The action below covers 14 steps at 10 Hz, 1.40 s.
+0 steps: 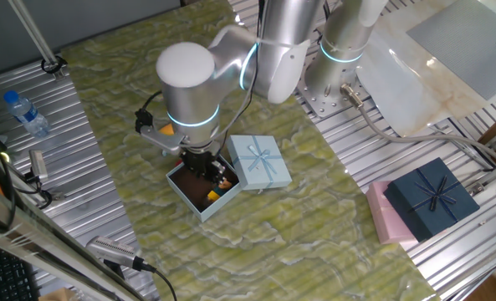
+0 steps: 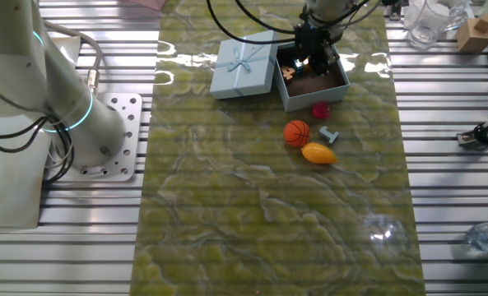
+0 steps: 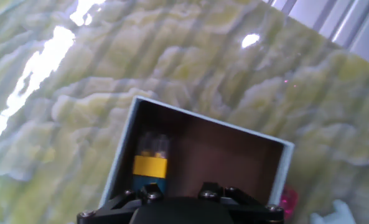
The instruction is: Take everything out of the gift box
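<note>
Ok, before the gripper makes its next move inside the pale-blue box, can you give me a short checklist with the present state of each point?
1. Lid off the gift box and lying beside it: ok.
2. Gripper placed over the open box: ok, it reaches into the box in both fixed views.
3. Something left to take: ok, a yellow block lies in the box by its wall.
4. Jaws open or shut: cannot tell, the fingertips are hidden.
5. Items already out lie outside the box: ok, the basketball, the mango-like fruit, the magenta piece and a small grey-blue piece lie on the table.
</note>
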Motion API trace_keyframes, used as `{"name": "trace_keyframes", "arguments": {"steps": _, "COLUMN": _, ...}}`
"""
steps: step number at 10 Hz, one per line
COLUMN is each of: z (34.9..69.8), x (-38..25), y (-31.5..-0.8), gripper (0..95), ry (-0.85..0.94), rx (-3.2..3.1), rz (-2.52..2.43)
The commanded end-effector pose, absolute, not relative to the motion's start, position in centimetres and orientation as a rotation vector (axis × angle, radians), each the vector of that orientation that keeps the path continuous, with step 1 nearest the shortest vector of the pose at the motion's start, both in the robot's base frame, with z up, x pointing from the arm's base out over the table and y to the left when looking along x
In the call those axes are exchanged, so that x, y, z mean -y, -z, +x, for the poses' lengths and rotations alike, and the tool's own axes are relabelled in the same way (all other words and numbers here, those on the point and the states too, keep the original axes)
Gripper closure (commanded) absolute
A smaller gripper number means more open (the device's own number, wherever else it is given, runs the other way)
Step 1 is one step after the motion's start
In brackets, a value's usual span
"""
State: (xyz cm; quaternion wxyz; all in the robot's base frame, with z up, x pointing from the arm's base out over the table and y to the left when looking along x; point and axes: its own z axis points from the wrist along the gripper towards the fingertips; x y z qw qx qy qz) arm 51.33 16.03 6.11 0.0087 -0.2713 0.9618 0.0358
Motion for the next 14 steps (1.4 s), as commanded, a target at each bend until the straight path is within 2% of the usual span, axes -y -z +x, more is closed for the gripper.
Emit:
{"name": "trace_keyframes", "arguments": {"steps": 1, "z": 51.2, "x": -16.7, "y": -5.7, "gripper": 38.0, "ry": -0.137, "rx": -3.003, "rz": -0.833}}
{"name": "trace_keyframes", "arguments": {"steps": 14, "z": 51.2, "x": -17.1, "y": -4.4, "gripper": 38.0, "ry": -0.203, "rx": -2.995, "rz": -0.805}}
